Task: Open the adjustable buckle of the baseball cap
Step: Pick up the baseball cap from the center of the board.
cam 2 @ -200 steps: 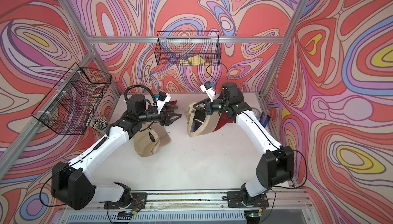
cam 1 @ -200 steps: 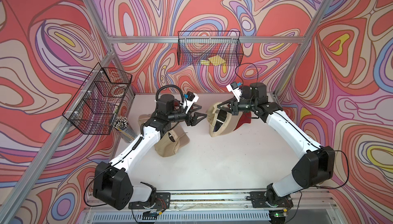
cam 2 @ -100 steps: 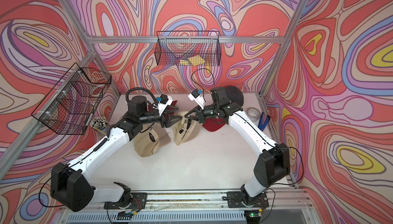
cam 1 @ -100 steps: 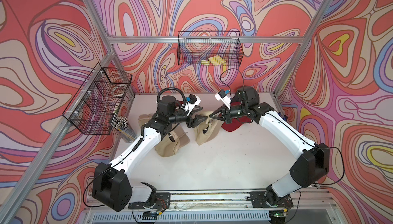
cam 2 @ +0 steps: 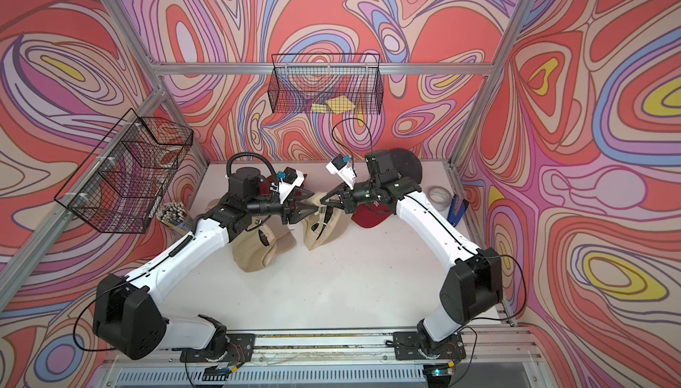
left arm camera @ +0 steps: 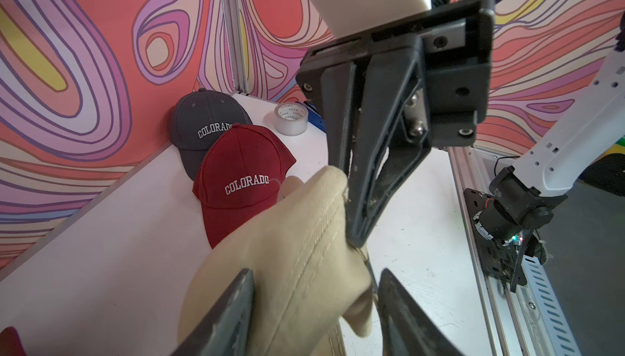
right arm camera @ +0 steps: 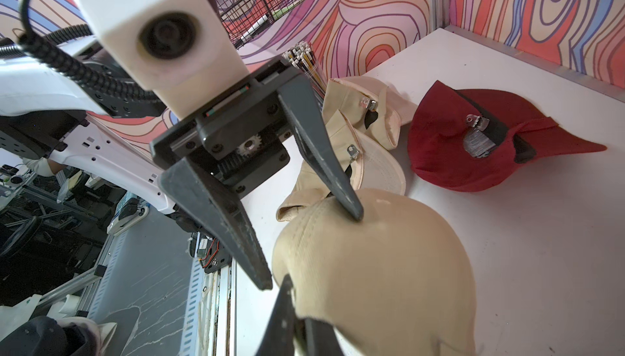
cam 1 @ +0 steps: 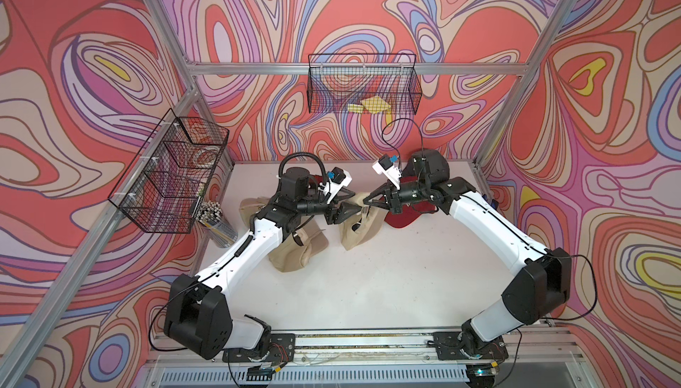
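Observation:
A beige baseball cap hangs crumpled over the middle of the white table, its lower part clear of the surface. My right gripper is shut on a fold at its edge. My left gripper faces it from the other side. It is open, with its fingers on either side of the cap's fabric. In the right wrist view one left fingertip touches the cap. The buckle of this cap is hidden in the folds.
Two more beige caps lie under the left arm. A red cap and a grey cap lie under the right arm. Another red cap lies at the back. Tape roll, blue stapler, pencil cup and wire baskets line the edges.
The right gripper has carried the beige cap left and lower, up to the left gripper. The left gripper's jaws have narrowed around the cap.

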Action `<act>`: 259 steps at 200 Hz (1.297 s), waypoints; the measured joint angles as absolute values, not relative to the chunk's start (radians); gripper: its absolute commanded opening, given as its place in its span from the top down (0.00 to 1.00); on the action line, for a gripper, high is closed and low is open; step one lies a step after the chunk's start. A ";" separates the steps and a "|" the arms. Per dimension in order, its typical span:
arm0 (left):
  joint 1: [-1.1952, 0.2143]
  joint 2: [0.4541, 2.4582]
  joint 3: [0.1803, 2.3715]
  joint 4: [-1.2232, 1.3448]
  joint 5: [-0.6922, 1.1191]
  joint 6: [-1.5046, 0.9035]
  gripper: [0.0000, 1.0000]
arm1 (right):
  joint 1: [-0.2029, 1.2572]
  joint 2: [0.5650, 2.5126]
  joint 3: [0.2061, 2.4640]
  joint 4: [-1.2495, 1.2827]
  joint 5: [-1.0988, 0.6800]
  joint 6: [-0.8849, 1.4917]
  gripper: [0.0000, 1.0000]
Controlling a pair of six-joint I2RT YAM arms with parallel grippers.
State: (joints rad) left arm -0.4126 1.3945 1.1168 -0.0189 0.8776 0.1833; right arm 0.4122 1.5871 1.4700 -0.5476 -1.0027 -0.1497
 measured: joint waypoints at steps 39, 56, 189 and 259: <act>-0.413 1.396 1.117 -0.020 0.896 0.180 0.82 | 0.414 1.596 1.470 -0.546 -1.004 -0.149 1.00; -0.413 1.397 1.117 -0.020 0.901 0.179 0.94 | 0.414 1.597 1.470 -0.536 -1.004 -0.147 1.00; -0.413 1.395 1.117 0.028 0.768 -0.013 1.00 | 0.416 1.501 1.447 -0.390 -0.769 0.087 0.46; -0.413 1.395 1.116 0.028 0.713 -0.066 1.00 | 0.484 1.494 1.454 -0.371 -0.612 0.191 0.48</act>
State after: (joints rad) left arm -0.4126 1.3949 1.1164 0.0284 0.7128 -0.0658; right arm 0.4835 1.4937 1.4540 -0.3706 -0.6125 0.1913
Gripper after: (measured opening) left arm 0.056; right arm 0.513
